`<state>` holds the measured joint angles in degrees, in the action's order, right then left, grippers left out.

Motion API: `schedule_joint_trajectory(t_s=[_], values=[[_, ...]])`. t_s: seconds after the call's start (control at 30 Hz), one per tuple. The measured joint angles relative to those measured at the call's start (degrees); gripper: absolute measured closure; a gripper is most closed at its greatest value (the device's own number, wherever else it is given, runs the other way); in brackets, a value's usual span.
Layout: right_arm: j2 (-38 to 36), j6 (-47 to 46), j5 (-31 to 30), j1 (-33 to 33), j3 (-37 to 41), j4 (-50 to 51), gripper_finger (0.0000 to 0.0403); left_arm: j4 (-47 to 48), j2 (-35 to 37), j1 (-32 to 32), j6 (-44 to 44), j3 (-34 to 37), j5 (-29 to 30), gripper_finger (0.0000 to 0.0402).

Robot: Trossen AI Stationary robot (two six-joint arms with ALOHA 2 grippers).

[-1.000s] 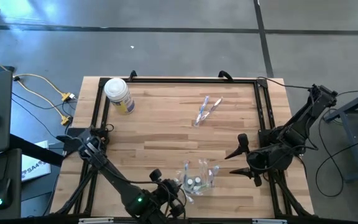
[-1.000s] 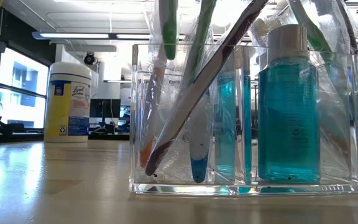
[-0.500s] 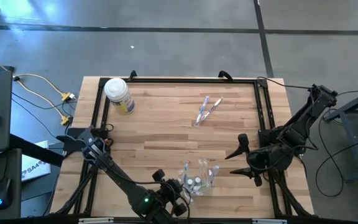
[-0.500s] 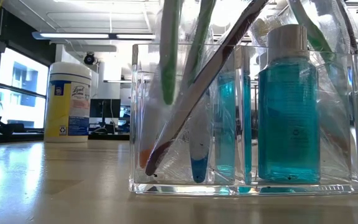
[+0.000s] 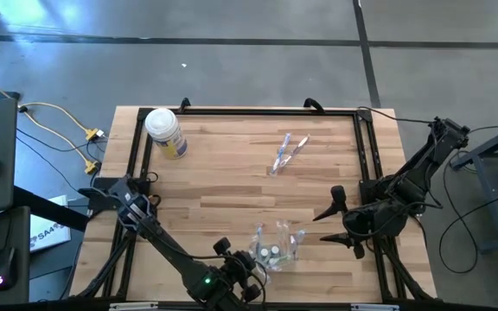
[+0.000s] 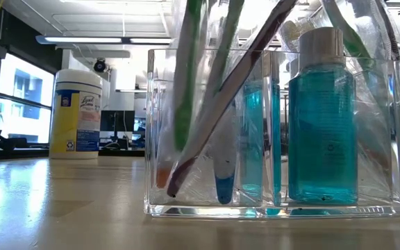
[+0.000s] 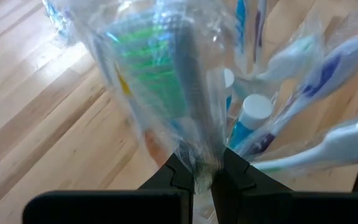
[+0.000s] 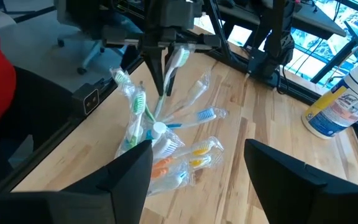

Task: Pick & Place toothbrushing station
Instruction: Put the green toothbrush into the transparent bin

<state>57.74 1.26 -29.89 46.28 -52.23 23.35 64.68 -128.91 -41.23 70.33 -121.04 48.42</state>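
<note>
The clear holder (image 5: pixel 275 249) stands near the table's front edge, with several wrapped toothbrushes and blue bottles (image 6: pixel 321 125) in it; it also shows in the low view (image 6: pixel 207 203) and the right wrist view (image 8: pixel 148 140). My left gripper (image 5: pixel 253 263) hovers over it, shut on a wrapped green toothbrush (image 7: pixel 148 62). That toothbrush reaches down inside the holder's end compartment (image 6: pixel 182 104). My right gripper (image 5: pixel 335 220) waits open and empty to the holder's right, above the table. My left gripper pinches the upper end of the wrapped green toothbrush, on its clear wrapper (image 7: pixel 202 169), between its two fingers. The fingers (image 8: pixel 165 78) point down from above. The toothbrush hangs below them, and its lower end (image 6: pixel 180 142) is inside the holder, among the other brushes.
Loose wrapped toothbrushes (image 5: pixel 288 151) lie on the table's far middle. A white-lidded jar with a yellow label (image 5: pixel 164 131) stands at the far left corner. A black frame (image 5: pixel 258 111) runs along the table's edges.
My left gripper has gone down over the holder, still shut on the green toothbrush. The toothbrush's lower end has sunk from the holder's rim to well down inside the end compartment.
</note>
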Motion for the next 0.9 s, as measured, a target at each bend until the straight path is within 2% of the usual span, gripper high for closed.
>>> schedule_joint_trajectory(t_s=[0.2, 0.4, 0.63, 0.9], values=[[0.0, -0.16, 0.0, 0.0, 0.0, 0.02, 0.0156, -0.22, -0.12, 0.0, 0.15, 0.18, -0.37, 0.038], [0.0, -2.56, 0.0, 0.0, 0.0, 0.02, 0.0156, -4.97, -0.1, -0.02, 0.7, 4.99, -0.57, 0.038], [0.0, -10.76, 0.0, -0.18, 0.0, 0.02, 0.0156, -5.3, -0.01, 0.0, 0.79, 5.01, -1.64, 0.038], [0.0, -13.2, 0.0, -0.2, 0.0, 0.55, 0.0156, -4.67, -0.01, 0.02, 0.15, 5.01, -0.91, 0.0313]])
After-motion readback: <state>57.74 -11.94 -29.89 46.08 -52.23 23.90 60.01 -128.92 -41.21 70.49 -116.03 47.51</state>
